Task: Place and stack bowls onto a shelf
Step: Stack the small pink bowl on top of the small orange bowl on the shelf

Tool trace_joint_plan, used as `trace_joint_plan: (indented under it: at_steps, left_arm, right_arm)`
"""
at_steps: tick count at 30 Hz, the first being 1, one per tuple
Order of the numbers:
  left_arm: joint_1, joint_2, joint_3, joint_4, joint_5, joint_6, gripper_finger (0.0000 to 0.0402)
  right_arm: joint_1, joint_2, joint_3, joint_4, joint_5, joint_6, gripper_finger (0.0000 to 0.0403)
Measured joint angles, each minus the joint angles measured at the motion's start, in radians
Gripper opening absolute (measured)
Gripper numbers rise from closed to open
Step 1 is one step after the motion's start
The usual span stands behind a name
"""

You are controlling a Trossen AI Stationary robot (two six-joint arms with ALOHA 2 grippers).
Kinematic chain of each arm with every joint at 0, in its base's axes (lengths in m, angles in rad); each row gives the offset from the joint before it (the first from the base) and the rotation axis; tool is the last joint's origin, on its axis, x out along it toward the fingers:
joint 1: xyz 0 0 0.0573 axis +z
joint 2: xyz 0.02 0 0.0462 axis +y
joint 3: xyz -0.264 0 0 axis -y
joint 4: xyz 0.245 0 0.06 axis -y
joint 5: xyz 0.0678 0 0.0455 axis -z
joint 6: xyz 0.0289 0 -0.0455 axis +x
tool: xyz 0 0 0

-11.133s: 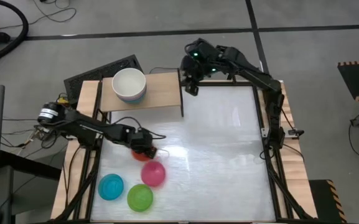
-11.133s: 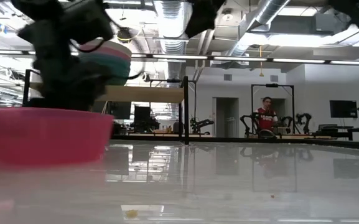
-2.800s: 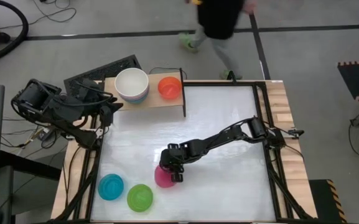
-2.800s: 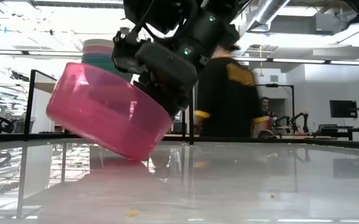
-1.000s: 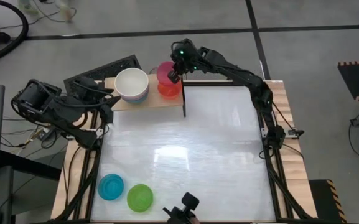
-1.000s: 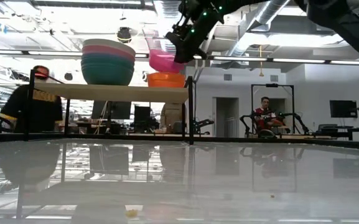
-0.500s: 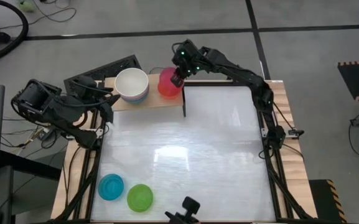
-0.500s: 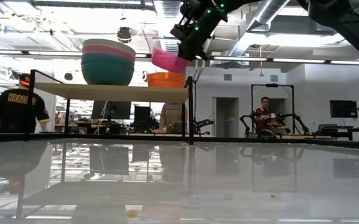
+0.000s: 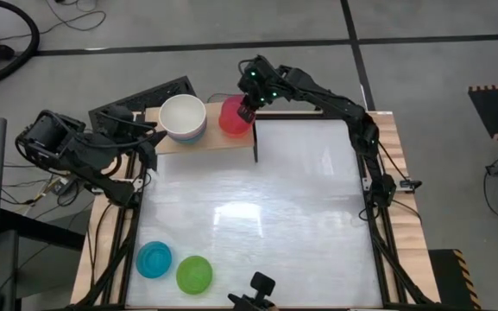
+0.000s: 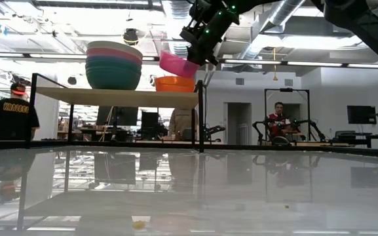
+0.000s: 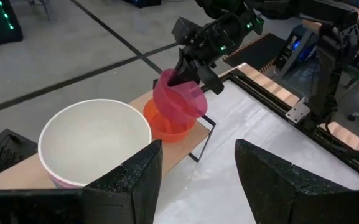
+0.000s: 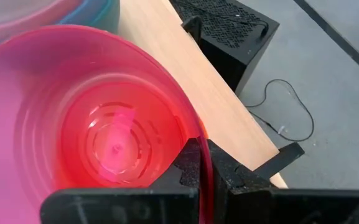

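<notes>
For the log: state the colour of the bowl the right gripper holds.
Magenta pink bowl, pinched at its rim by the right gripper; clearest in the left wrist view.

Shelf [image 9: 198, 138] standing at the table's [image 9: 300, 216] far left corner, bearing a stack of bowls [image 9: 182, 117] toward its left and a single bowl [image 10: 175, 84] at its right end. Tilted bowl [image 9: 234, 115] hanging just above that single bowl, pinched by the right gripper [image 9: 249, 105]. Two more bowls [image 9: 174, 266] lying side by side at the table's near left. Left gripper [image 9: 148, 153] resting beside the shelf's left end.
</notes>
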Motion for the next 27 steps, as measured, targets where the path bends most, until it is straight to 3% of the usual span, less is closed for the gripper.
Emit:
trace_joint_plan:
  at_steps: [27]
  left_arm:
    - [0.0,0.0,0.0,0.003,-0.044,-0.038,0.0186]
  right_arm:
    - [-0.019,0.007,0.0,0.057,0.0,-0.088,0.0023]
